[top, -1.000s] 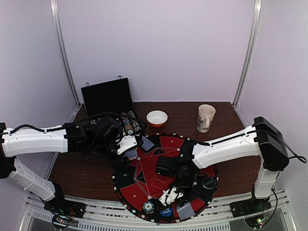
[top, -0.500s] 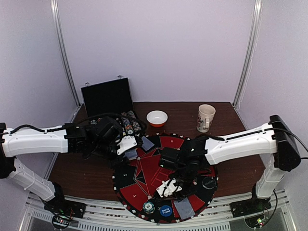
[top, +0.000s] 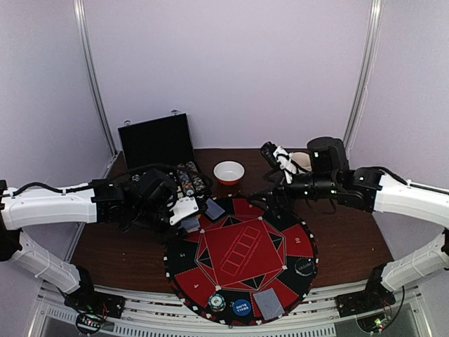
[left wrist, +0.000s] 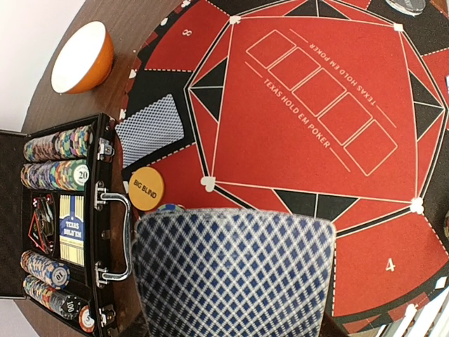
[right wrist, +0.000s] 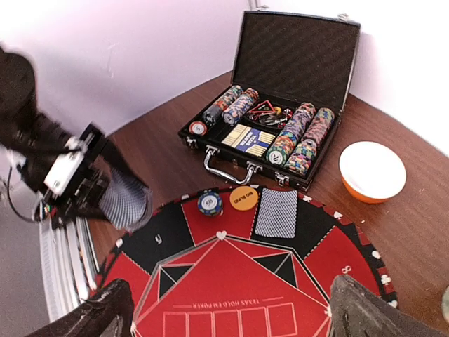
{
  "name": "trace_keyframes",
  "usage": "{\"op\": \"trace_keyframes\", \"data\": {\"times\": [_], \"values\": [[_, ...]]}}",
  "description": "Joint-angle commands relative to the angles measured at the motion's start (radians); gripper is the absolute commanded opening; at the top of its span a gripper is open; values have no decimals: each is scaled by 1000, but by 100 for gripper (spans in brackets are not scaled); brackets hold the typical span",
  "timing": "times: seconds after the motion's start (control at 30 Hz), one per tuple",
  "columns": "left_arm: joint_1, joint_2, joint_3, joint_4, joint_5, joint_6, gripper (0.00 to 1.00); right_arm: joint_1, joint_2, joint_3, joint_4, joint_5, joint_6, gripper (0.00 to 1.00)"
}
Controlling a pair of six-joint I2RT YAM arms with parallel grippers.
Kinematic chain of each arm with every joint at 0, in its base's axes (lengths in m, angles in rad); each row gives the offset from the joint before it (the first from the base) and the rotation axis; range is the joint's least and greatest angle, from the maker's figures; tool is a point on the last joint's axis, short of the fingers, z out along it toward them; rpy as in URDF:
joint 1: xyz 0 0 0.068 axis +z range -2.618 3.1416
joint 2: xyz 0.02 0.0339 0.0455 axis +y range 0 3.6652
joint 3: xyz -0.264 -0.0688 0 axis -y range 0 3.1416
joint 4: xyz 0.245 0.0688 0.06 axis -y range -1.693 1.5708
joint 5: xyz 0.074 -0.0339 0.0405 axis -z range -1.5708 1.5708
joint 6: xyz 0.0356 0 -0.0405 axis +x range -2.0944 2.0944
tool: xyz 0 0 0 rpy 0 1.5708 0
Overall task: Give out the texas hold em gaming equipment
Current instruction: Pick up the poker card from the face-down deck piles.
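Note:
My left gripper (top: pixel 188 216) is shut on a deck of playing cards with blue-and-white diamond backs (left wrist: pixel 235 274), at the left rim of the round red-and-black mat (top: pixel 238 247). One card (left wrist: pixel 151 130) lies face down on the mat beside an orange BIG BLIND disc (left wrist: pixel 146 187) and a small chip stack (right wrist: pixel 209 203). At the mat's front lie another card (top: pixel 268 303), a chip stack (top: pixel 217 302) and a blue disc (top: pixel 241 307). A black disc (top: pixel 304 267) sits at the right. My right gripper (top: pixel 276 156) hangs open and empty, high above the table's back right.
An open black case (right wrist: pixel 280 126) of stacked chips stands at the back left, its handle toward the mat. An orange bowl with a white inside (top: pixel 229 172) sits behind the mat. Dark wooden tabletop (top: pixel 119 253) shows left and right of the mat.
My right gripper opened and its arm swung from low over the mat's front up to the back right. The left arm and its deck have not moved.

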Motion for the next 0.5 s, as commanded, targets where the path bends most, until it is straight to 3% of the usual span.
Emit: {"op": "trace_keyframes", "data": {"times": [0.0,0.17,0.47], "values": [[-1,-20,33,34,8,19,51,-69,149,43,206,-177,431,100],[-1,-16,44,35,5,19,51,-78,349,84,442,-350,656,100],[-1,-18,39,56,3,18,51,11,563,242,409,-431,625,98]]}}
